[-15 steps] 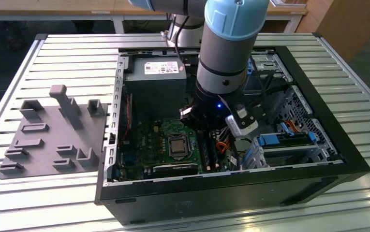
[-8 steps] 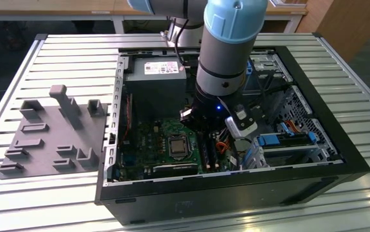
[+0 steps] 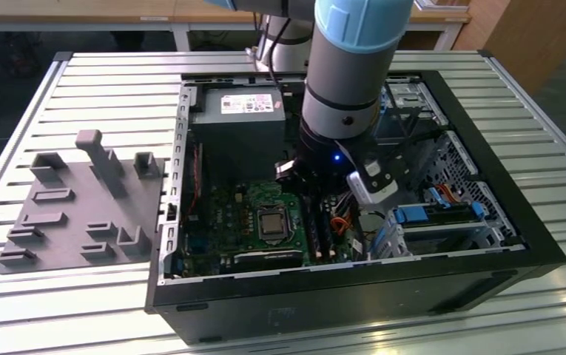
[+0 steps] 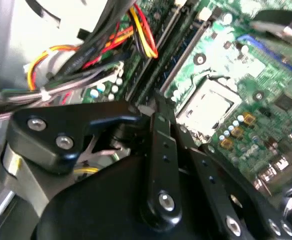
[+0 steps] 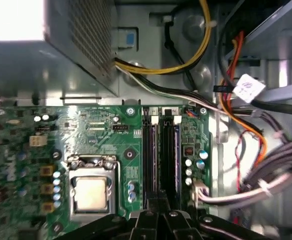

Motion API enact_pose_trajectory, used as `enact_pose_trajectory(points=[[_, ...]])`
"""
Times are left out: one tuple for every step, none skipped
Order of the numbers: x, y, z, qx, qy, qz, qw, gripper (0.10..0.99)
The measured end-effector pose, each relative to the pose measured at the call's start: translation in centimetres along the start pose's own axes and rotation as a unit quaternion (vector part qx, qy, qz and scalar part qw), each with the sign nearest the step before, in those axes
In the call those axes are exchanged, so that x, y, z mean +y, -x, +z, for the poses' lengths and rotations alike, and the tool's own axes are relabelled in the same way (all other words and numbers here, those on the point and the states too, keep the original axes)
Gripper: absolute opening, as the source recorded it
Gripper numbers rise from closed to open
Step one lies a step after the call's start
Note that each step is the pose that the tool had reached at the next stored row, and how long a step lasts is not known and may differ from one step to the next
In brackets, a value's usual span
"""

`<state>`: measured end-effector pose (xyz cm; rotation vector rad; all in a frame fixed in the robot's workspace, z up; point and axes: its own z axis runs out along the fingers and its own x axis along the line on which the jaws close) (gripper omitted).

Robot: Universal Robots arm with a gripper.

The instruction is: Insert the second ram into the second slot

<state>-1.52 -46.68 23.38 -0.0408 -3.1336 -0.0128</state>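
Motherboard (image 5: 111, 145) detail is clearest in the first wrist view, where the black RAM slots (image 5: 161, 160) run beside the processor socket (image 5: 91, 192) and the hand (image 5: 162, 220) hangs low over their near end, its linkage cut off by the frame. The exterior view shows instead the arm reaching into the open computer case (image 3: 342, 296) on the slatted counter (image 3: 95, 89), with a grey fixture (image 3: 85, 207) beside the case. Whether the hand is clenched or released cannot be told, and the second ram cannot be made out for certain among the slots.
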Motion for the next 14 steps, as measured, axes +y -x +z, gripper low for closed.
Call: enact_pose_trajectory(points=[[0.0, 0.0, -0.29, 0.0, 0.0, 0.0, 1.0, 0.106], [0.0, 0.0, -0.49, 0.0, -0.0001, 0.0, 1.0, 0.106], [0.0, -0.01, -0.66, 0.0, -0.0001, 0.0, 1.0, 0.106], [0.0, -0.01, -0.81, 0.0, -0.0001, 0.0, 1.0, 0.106], [0.0, -0.01, -0.96, 0.0, -0.0001, 0.0, 1.0, 0.106], [0.01, -0.01, -1.1, 0.0, -0.0001, 0.0, 1.0, 0.106], [0.01, -0.01, -1.22, 0.0, -0.0001, 0.0, 1.0, 0.106], [0.0, -0.01, -1.28, 0.0, -0.0001, 0.0, 1.0, 0.106], [0.01, -0.01, -1.28, 0.0, 0.0001, 0.0, 1.0, 0.106], [0.01, -0.01, -1.28, 0.0, 0.0001, 0.0, 1.0, 0.106], [0.01, -0.01, -1.3, 0.0, 0.0, 0.0, 1.0, 0.106], [0.01, -0.01, -1.32, 0.0, 0.0, 0.0, 1.0, 0.106], [0.01, -0.01, -1.32, 0.0, -0.0001, 0.0, 1.0, 0.106], [0.01, -0.01, -1.33, 0.0, -0.0001, 0.0, 1.0, 0.106]])
